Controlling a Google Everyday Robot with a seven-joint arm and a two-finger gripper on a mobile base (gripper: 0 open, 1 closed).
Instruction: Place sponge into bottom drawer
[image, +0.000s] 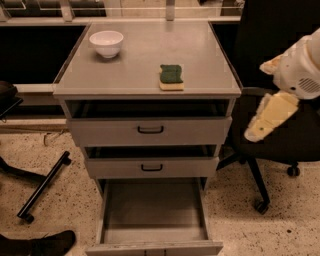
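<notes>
The sponge (171, 76), dark green on top with a pale yellow base, lies flat on the grey cabinet top (140, 55), right of centre near the front edge. The bottom drawer (154, 212) is pulled fully out, and its plain grey tray has nothing in it. My gripper (271, 116) hangs in the air to the right of the cabinet, higher than the cabinet top. It is well apart from the sponge and holds nothing that I can see.
A white bowl (106, 43) stands at the back left of the cabinet top. The two upper drawers (150, 131) with black handles are slightly open. A black office chair (280, 145) stands right of the cabinet, behind my arm. A black chair leg (42, 187) lies on the floor at left.
</notes>
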